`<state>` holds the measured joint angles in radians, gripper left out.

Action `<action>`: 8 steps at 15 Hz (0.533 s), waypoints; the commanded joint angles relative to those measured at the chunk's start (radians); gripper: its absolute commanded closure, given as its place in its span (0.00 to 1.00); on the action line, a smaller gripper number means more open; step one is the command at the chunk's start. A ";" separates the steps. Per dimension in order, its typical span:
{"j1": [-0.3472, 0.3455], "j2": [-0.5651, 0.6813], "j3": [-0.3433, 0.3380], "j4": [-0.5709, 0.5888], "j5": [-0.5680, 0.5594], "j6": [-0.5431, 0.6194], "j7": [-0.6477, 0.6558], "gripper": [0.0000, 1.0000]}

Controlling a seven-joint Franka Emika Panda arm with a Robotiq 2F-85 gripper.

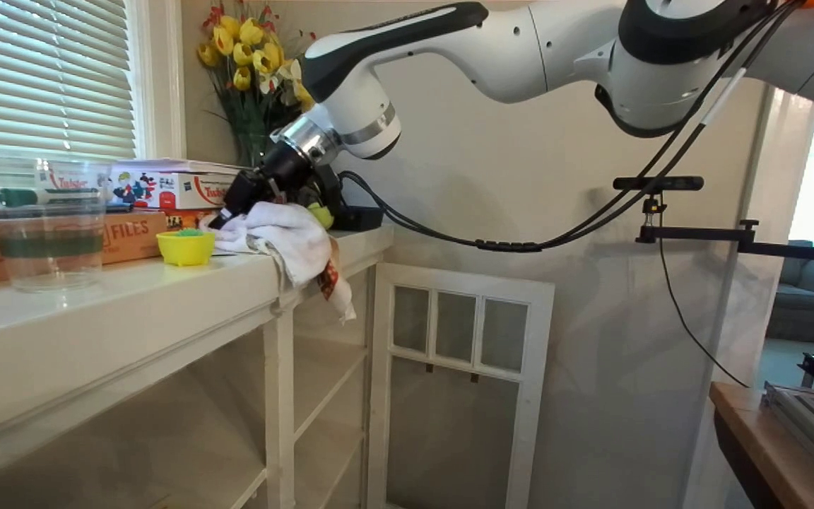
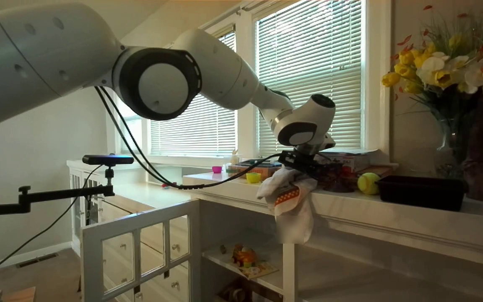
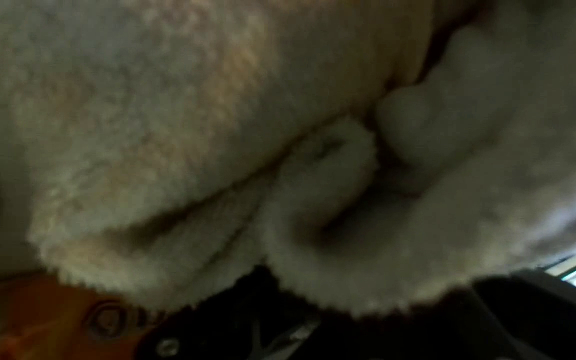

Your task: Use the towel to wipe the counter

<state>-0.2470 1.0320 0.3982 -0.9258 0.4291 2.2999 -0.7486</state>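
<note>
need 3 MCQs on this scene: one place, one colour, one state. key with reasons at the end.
1. Where is the yellow-green ball relative to the black tray?
A) inside it
B) beside it
C) underneath it

2. What colour is the small cup nearest the towel?
A) yellow
B) blue
C) black

3. How does the towel lie?
A) folded into a neat square
B) spread out flat
C) bunched, part hanging over the edge of the counter

Key:
1 B: an exterior view shows the ball outside the tray, right by its end.
2 A: the cup shows yellow in both exterior views.
3 C: loose folds drop past the edge in both exterior views.
</note>
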 commanded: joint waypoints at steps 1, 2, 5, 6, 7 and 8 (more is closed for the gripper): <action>0.056 0.061 -0.002 0.034 0.001 -0.031 -0.034 0.96; 0.061 0.061 -0.004 0.035 0.001 -0.034 -0.033 0.96; 0.049 0.048 -0.022 0.021 0.003 -0.010 -0.017 0.96; 0.043 0.043 -0.026 0.014 0.006 0.001 -0.013 0.96; 0.035 0.036 -0.030 0.002 0.010 0.015 -0.007 0.96; 0.027 0.030 -0.034 -0.006 0.013 0.025 -0.002 0.96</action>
<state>-0.2143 1.0321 0.3993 -0.9235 0.4311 2.2817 -0.7518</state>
